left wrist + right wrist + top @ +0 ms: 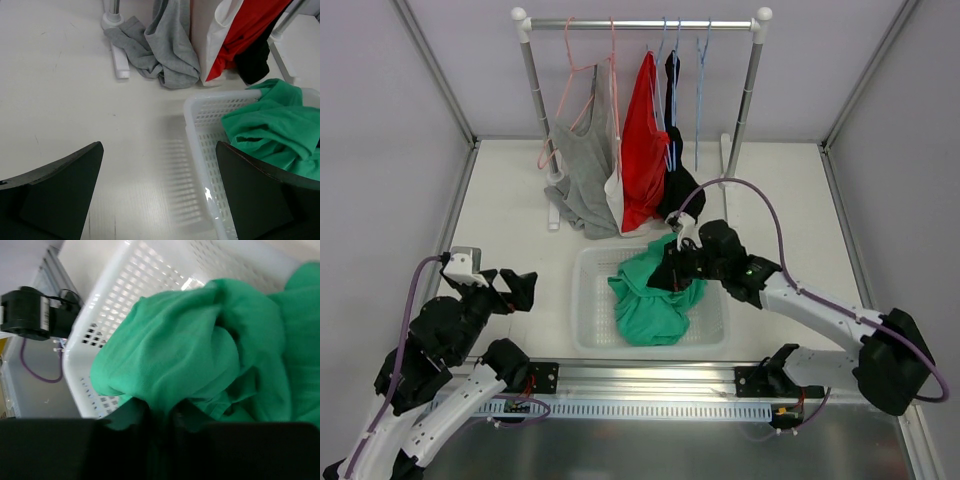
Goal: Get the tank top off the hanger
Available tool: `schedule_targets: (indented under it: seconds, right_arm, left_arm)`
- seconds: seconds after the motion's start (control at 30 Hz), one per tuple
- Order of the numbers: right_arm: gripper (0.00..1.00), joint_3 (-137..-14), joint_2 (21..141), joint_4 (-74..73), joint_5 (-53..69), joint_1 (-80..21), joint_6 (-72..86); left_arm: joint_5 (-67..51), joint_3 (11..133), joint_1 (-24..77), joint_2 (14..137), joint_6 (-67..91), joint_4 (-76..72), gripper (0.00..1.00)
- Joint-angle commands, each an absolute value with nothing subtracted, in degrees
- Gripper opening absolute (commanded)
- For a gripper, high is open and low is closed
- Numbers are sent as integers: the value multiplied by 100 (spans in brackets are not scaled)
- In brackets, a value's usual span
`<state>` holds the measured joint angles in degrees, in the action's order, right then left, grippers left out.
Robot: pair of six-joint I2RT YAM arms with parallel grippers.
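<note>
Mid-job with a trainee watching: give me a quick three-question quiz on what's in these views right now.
1. True or false: the tank top lies in the white basket.
2. Which gripper is shut on it? A) left B) right C) neither
3. What colour is the bare hanger at the right end of the rail?
Key: 1 true; 2 B, the right gripper pinches the fabric; 3 light blue.

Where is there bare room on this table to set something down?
Free: the table left of the basket, up to the open left pincer; also the far right, between the rack and right arm. Crowded: beneath the rack, where grey top, red top and black garment trail; the basket is filled by the tank top in the shut right pincer.
</note>
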<state>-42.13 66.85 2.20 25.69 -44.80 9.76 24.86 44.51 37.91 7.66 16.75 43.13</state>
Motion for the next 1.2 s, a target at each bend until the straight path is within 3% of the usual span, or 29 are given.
schedule_targets:
  seconds: [0.0,0.03,0.1,0.23,0.4,0.5,0.7,0.93,1.17]
  right_arm:
    - [24,-4227,7171,572,2452,-4526,862]
    - [32,-4262,7285,389,2443,-4526,835]
    - [64,-4306,7216,317,2356,-4526,730]
    - [69,-4683,6550,-690,1718,-4526,283]
    - [96,-5246,5268,-1958,301,-4500,-307]
    - [98,-5475,4871,-2661,-937,-4317,-606]
    - [99,-5397,4334,-3559,-1510,-3850,-641]
    - [100,-5071,4017,-3586,-1397,-3428,-633]
    - [100,-5010,3894,-3902,-2153,-3103,-440]
  left_arm:
    - [2733,4447,3596,1045,1731,4104,99]
    - [2751,4456,3569,1098,1731,4104,99]
    - [2830,4456,3429,1282,1766,4104,99]
    - [2708,4517,2955,1687,1784,4113,99]
    - [2417,4544,2268,2039,1775,4104,99]
    - [2408,4535,2031,2057,1775,4105,99]
    - [2584,4483,1855,1978,1837,4122,99]
    - [2206,4518,1169,2153,1846,4113,99]
    - [2136,4465,1169,2276,1854,4105,99]
